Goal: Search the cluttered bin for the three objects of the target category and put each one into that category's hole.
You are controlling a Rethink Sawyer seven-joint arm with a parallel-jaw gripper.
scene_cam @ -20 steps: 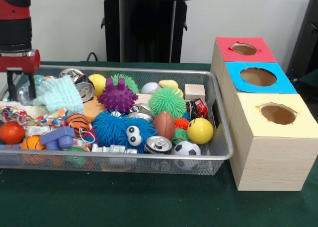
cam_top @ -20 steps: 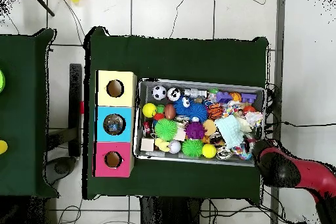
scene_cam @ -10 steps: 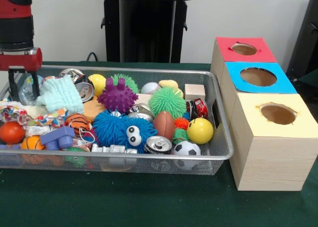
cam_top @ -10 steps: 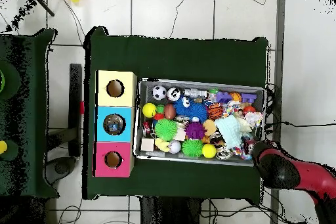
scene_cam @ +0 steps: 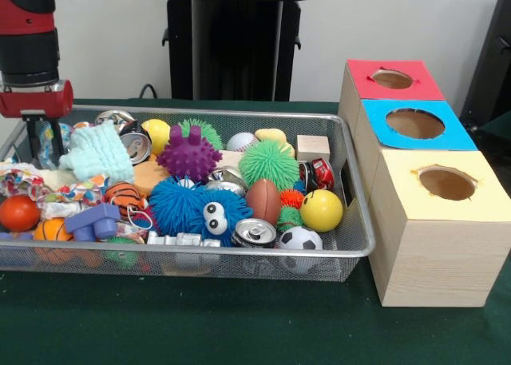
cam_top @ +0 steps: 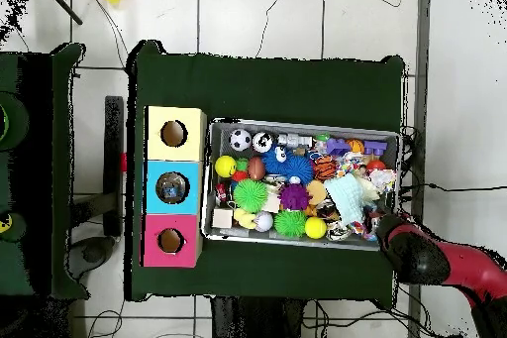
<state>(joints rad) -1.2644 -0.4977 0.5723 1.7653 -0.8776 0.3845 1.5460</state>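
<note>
The wire mesh bin (scene_cam: 239, 114) is packed with toys. In it lie soda cans (scene_cam: 255, 233) (scene_cam: 136, 142), a yellow ball (scene_cam: 322, 211), a soccer ball (scene_cam: 299, 239), a brown football (scene_cam: 263, 200), a purple spiky ball (scene_cam: 189, 156), a green fuzzy ball (scene_cam: 269, 163) and a blue fuzzy toy with eyes (scene_cam: 196, 208). My gripper (scene_cam: 46, 152) hangs partly open over the bin's far left corner, beside a pale teal cloth (scene_cam: 97, 153), with a plastic packet between its fingers. The packet is translucent and crinkly. From overhead, the red arm (cam_top: 426, 260) covers the bin's lower right corner (cam_top: 381, 238).
Three wooden boxes with round holes stand in a row right of the bin: red-topped (scene_cam: 363, 81), blue-topped (scene_cam: 459, 137) and yellow-topped (scene_cam: 479, 201). A wooden block (scene_cam: 313, 148) and a red soda can (scene_cam: 322, 173) lie by the bin's right wall. A black stand (scene_cam: 231, 37) rises behind.
My gripper has drifted a little to the right along the bin's far left corner and sunk slightly. It has partly closed, and the objects in the bin have not moved.
</note>
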